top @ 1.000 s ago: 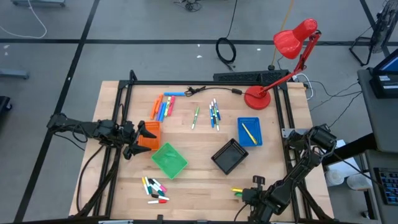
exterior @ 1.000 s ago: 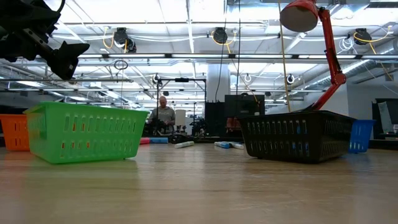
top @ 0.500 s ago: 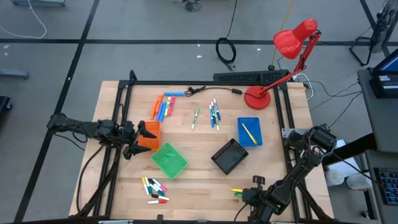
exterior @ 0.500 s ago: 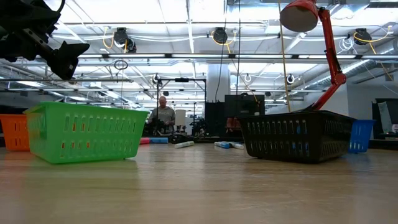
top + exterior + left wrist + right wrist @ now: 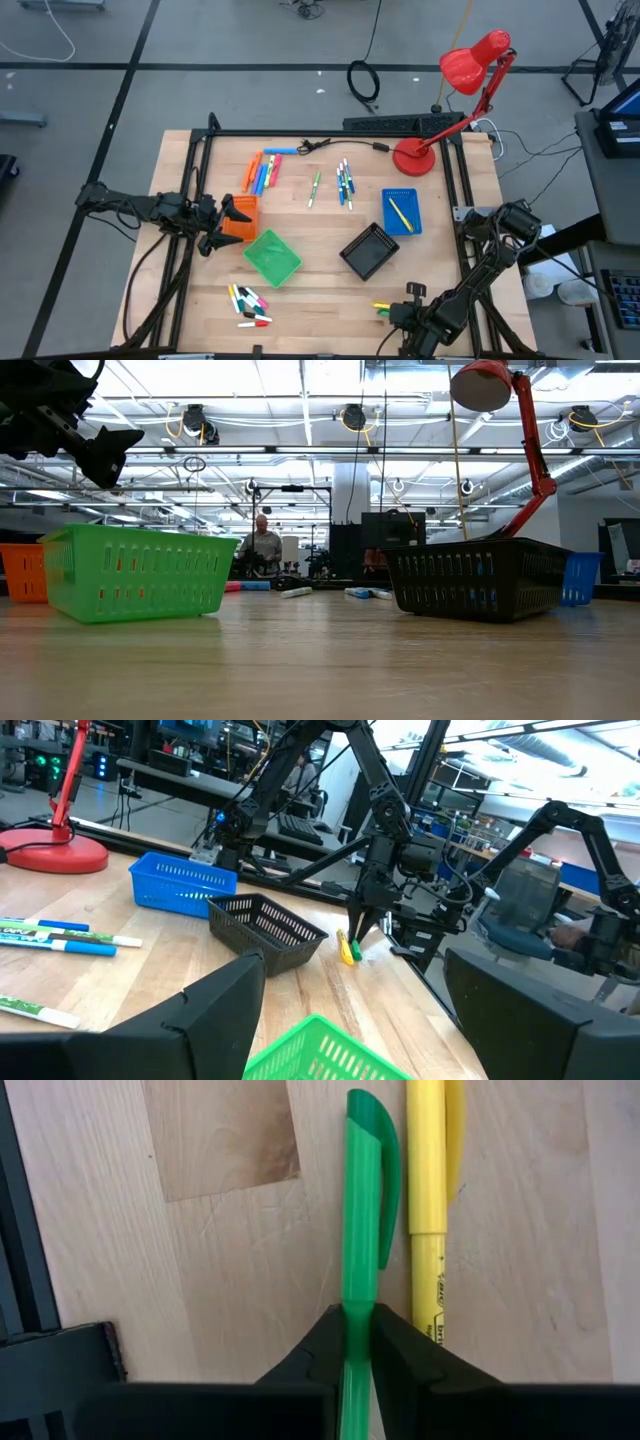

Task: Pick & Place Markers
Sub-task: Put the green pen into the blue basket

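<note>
A green pen (image 5: 358,1230) and a yellow marker (image 5: 425,1210) lie side by side on the wood near the table's front edge (image 5: 381,306). My right gripper (image 5: 357,1342) is shut on the green pen and points steeply down. It also shows in the left wrist view (image 5: 356,932). Other markers lie in groups: orange and blue (image 5: 262,170), thin green (image 5: 314,188), thin blue (image 5: 345,183), mixed-colour (image 5: 250,304). One yellow marker (image 5: 400,213) lies in the blue tray (image 5: 413,200). My left gripper (image 5: 213,228) waits open and level at the left edge, beside the orange tray (image 5: 243,212). My right gripper pinches the green pen's barrel (image 5: 356,1312) between its two fingertips, just below the cap. The fingers come from above, slanting steeply down, and lie across the pen. The pen lies flat beside the yellow marker; whether it rests on the wood or is just clear I cannot tell.
A green tray (image 5: 272,257) and a black tray (image 5: 368,250) stand mid-table. A red desk lamp (image 5: 412,155) stands at the far right corner, with a thin black cable (image 5: 340,145) along the far edge. A person (image 5: 262,545) sits in the room beyond the table.
</note>
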Available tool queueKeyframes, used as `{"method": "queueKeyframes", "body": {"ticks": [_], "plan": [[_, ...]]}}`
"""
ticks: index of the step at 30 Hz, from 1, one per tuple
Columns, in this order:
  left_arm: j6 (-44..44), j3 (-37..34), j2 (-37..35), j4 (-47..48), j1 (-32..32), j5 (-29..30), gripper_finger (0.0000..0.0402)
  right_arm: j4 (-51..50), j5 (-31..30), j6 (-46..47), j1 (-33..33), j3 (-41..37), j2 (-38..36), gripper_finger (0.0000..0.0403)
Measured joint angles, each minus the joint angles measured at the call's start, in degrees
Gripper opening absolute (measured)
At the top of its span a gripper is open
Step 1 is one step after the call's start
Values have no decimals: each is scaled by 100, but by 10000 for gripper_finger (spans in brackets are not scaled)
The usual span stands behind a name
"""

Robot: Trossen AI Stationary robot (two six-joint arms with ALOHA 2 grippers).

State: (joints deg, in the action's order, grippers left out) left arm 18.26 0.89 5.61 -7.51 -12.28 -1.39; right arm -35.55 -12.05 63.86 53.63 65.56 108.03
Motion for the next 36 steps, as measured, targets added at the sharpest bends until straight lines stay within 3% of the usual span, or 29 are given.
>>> {"method": "queueKeyframes", "body": {"ticks": [29, 36], "plan": [[-1, 0, 0, 0, 1, 0, 310, 3, -2, -2, 0, 1, -2, 25], [0, 0, 2, -2, 1, 0, 310, 74, -3, -68, -17, -27, -333, 25]]}}
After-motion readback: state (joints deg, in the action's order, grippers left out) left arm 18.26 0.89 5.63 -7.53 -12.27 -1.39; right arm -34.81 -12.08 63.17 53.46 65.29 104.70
